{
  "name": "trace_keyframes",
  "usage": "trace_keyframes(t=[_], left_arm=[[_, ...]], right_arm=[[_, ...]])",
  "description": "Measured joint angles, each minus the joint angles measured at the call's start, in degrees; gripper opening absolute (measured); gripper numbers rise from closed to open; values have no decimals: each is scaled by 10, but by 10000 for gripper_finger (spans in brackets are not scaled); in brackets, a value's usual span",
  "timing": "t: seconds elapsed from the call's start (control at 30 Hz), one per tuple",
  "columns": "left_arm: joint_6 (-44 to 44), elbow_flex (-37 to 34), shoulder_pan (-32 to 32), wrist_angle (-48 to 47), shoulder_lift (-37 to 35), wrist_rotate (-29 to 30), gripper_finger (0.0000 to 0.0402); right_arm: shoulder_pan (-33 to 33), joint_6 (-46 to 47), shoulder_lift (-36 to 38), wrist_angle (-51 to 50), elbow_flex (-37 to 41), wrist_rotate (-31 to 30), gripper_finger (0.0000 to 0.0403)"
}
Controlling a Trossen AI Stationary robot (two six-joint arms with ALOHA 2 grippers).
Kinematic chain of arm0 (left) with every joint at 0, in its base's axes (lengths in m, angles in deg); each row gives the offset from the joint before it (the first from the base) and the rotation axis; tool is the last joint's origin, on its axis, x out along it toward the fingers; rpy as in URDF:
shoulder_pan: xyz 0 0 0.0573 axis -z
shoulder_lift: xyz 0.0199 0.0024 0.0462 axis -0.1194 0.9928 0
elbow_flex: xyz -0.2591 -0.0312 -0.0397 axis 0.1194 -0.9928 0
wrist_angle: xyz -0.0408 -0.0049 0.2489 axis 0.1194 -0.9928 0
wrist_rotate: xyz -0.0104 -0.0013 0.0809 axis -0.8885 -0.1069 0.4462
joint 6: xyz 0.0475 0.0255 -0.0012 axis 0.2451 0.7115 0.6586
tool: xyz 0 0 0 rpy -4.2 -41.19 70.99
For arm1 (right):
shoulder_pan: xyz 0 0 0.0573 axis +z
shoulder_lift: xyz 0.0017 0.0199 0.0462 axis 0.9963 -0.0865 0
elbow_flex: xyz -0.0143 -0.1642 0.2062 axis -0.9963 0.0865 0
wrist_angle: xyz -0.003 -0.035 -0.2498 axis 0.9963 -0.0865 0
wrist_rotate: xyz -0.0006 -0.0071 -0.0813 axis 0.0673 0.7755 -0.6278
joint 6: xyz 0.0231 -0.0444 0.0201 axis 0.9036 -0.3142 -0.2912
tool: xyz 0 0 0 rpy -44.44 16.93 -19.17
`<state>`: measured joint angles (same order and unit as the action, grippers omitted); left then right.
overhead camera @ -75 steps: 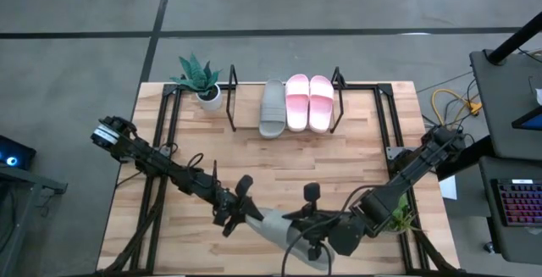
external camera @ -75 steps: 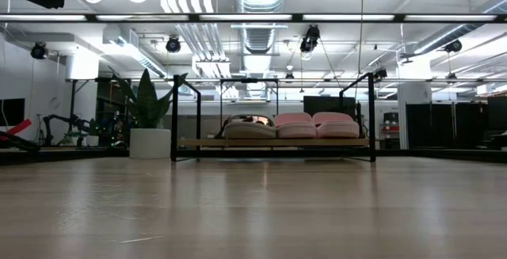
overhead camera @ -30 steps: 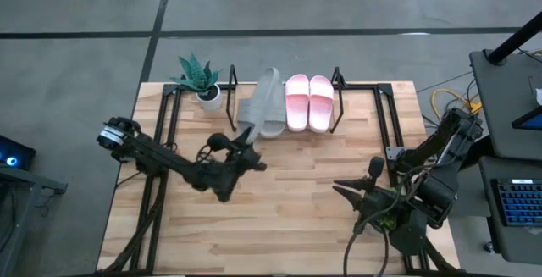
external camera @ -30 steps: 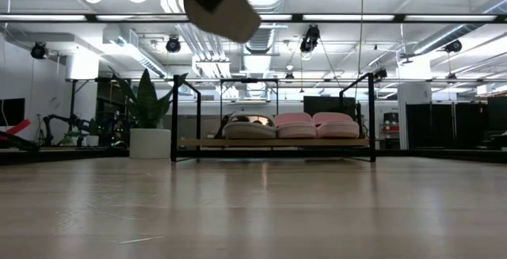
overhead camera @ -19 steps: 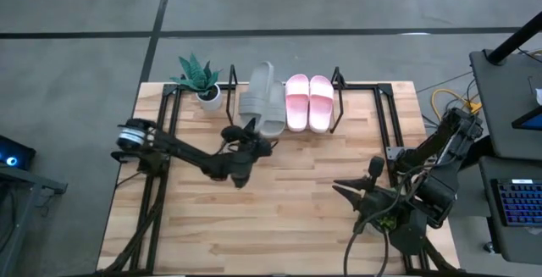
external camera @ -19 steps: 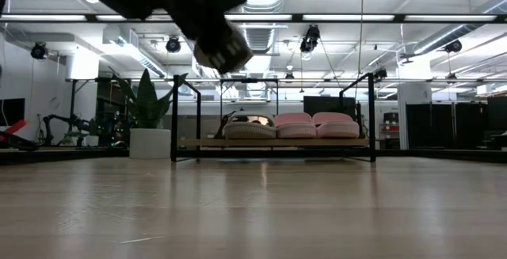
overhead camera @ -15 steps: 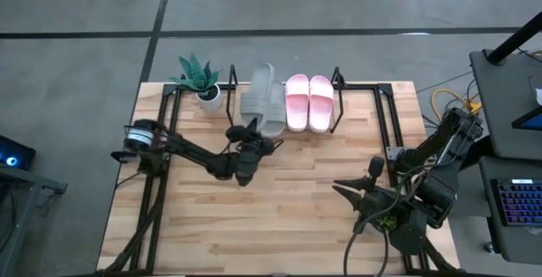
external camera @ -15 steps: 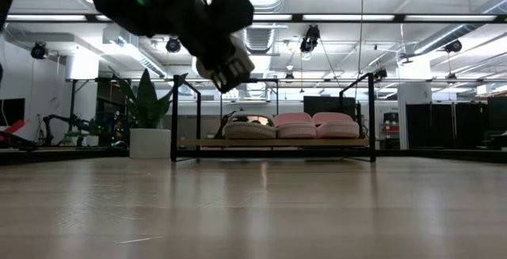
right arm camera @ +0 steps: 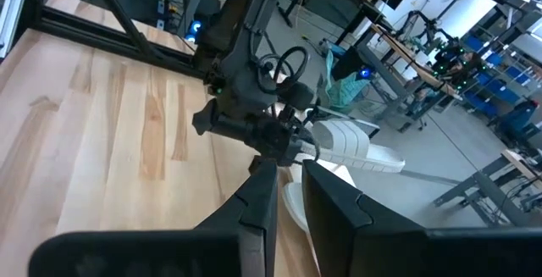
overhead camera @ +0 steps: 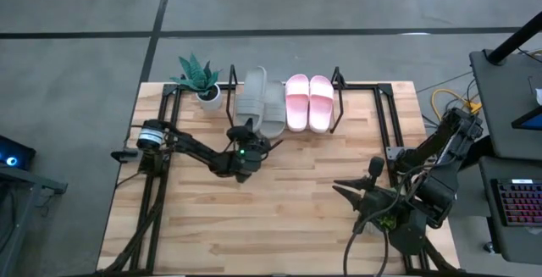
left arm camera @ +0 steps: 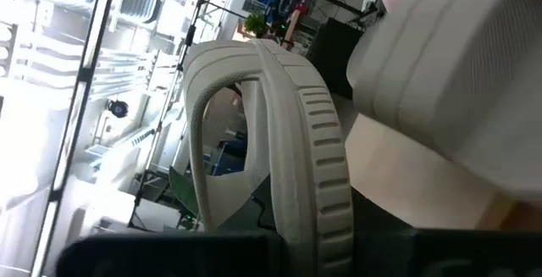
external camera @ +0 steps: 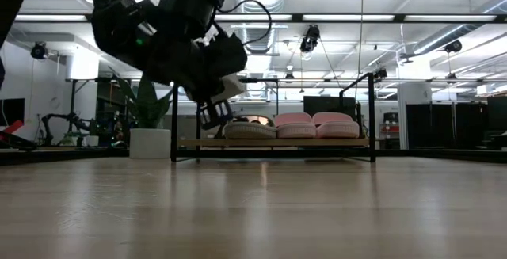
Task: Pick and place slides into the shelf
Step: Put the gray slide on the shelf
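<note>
My left gripper (overhead camera: pixel 245 135) is shut on a grey-green slide (overhead camera: pixel 252 91) and holds it over the left end of the shelf (external camera: pixel 269 142). In the low view the left gripper (external camera: pixel 211 113) hangs in front of that end. A second grey-green slide (overhead camera: pixel 273 113) and two pale pink slides (overhead camera: pixel 297 102) (overhead camera: pixel 321 102) lie flat on the shelf board. The left wrist view shows the held slide's ribbed sole edge (left arm camera: pixel 323 158) and strap (left arm camera: pixel 201 124) next to the resting grey-green slide (left arm camera: pixel 457 65). My right gripper (overhead camera: pixel 340 189) waits open near the table's near right corner. My left gripper holds the grey-green slide by its near end (overhead camera: pixel 247 124), coming level from the table's near side, along the slide. The slide is lifted clear, sole down and somewhat tilted, and reaches out past the fingers over the shelf. The wrist picture's lower edge hides the contact.
A potted plant (overhead camera: pixel 199 78) stands left of the shelf at the far edge. Black arm-mount frames (overhead camera: pixel 165 141) (overhead camera: pixel 391 129) run along both table sides. A small green plant (overhead camera: pixel 398 219) sits by the right arm. Bare wood lies across the table's middle and near part.
My left gripper has moved toward the far edge and down to the shelf, still shut on the grey-green slide. The slide, which leaned over the resting grey-green one, now points straight over the shelf's left end beside it.
</note>
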<state>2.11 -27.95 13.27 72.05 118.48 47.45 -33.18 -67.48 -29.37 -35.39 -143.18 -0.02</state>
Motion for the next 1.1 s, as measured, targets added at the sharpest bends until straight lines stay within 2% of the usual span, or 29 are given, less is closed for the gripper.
trace_keyframes(t=[0.37,0.53,1.1], left_arm=[[0,-45,-1,-1,-2,0,8],[-2,-42,-1,-61,-2,-1,8],[-13,-44,-10,-160,-6,-10,8]], right_arm=[[0,0,0,0,0,0,48],[0,0,0,0,0,0,48],[0,0,0,-1,1,0,48]])
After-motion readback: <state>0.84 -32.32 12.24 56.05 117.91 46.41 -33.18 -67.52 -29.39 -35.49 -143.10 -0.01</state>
